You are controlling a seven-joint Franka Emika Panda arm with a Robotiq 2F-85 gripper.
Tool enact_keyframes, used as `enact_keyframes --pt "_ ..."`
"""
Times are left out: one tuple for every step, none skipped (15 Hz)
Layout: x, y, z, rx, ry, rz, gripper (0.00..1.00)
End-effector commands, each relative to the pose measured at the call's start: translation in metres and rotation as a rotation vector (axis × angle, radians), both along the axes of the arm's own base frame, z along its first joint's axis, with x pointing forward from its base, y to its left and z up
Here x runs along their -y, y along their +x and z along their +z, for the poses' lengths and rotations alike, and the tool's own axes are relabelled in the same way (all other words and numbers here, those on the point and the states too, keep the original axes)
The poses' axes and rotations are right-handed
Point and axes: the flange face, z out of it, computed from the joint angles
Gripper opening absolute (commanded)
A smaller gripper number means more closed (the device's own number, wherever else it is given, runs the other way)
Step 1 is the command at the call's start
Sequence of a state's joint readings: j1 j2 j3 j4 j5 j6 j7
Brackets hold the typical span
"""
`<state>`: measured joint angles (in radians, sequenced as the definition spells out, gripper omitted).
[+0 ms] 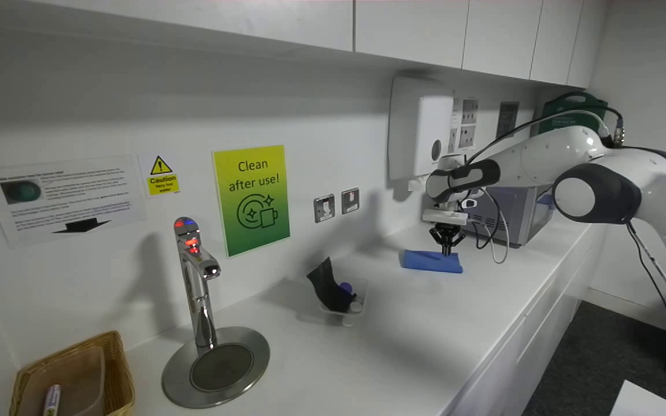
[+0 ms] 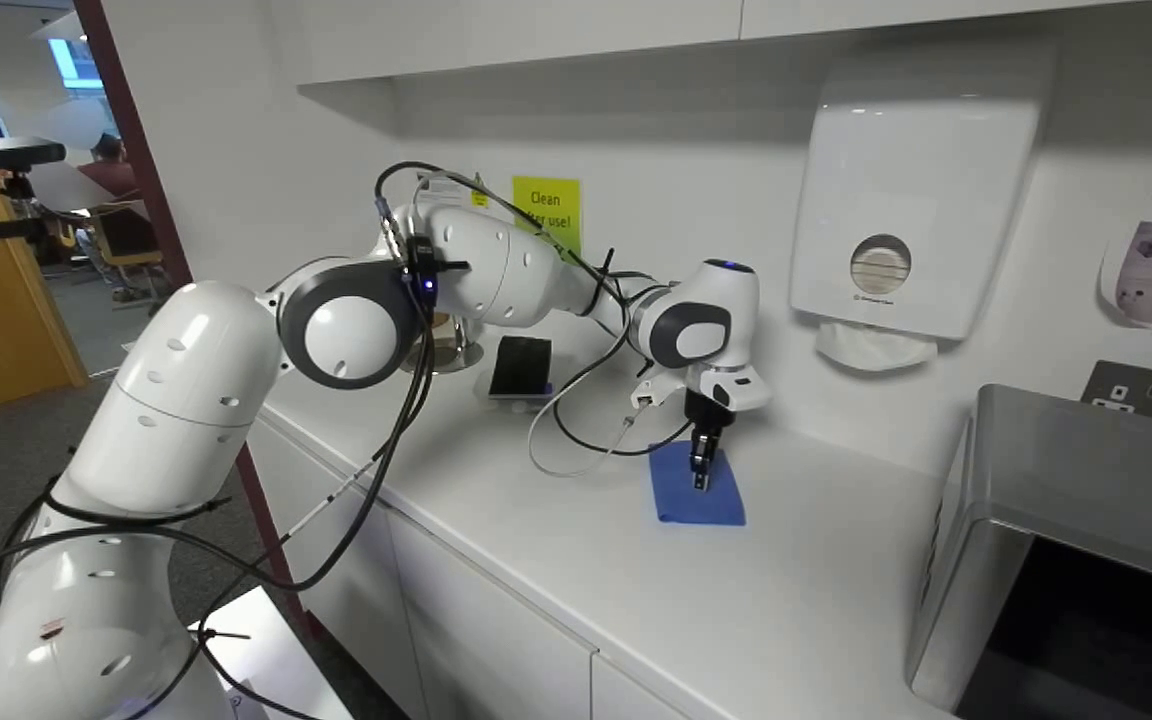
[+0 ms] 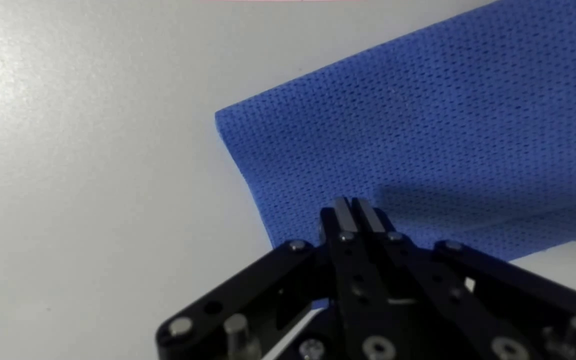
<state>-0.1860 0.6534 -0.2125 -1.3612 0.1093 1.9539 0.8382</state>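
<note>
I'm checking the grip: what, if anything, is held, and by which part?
Can't tell: the gripper is closed at the blue cloth, nearer one end, but any pinch is hidden.

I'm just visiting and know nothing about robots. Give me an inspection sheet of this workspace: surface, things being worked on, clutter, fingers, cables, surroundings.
Surface: white countertop, lightly shadowed.
Job's things: blue cloth, apparently folded, lying on the countertop under the fingers.
Clutter: plastic tub with a black item sticking up; wicker basket holding a plastic container.
Fingers: shut, tips nearly meeting at the blue cloth; whether they pinch it cannot be told.
Cables: black cable and white cable hang in loops from the robot arm; contact with the countertop unclear.
Surroundings: chrome tap, "Clean after use!" sign, paper towel dispenser, microwave.
</note>
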Motion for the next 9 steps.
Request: enact_keyframes --pt "0.004 0.005 0.010 0.013 -0.005 0.015 0.00" --pt "0.004 0.006 0.010 0.013 -0.004 0.016 0.00" --pt "0.003 0.007 0.009 0.014 -0.005 0.018 0.00" --pt "0.002 0.007 0.008 0.013 -0.006 0.019 0.00" --pt "0.002 0.008 0.006 0.013 -0.004 0.021 0.00" --pt "0.001 0.009 0.005 0.014 -0.004 0.023 0.00" --pt "0.001 0.009 0.003 0.013 -0.002 0.026 0.00" --pt "0.000 0.010 0.001 0.012 -0.003 0.030 0.00" --pt "-0.001 0.011 -0.002 0.011 -0.002 0.033 0.00"
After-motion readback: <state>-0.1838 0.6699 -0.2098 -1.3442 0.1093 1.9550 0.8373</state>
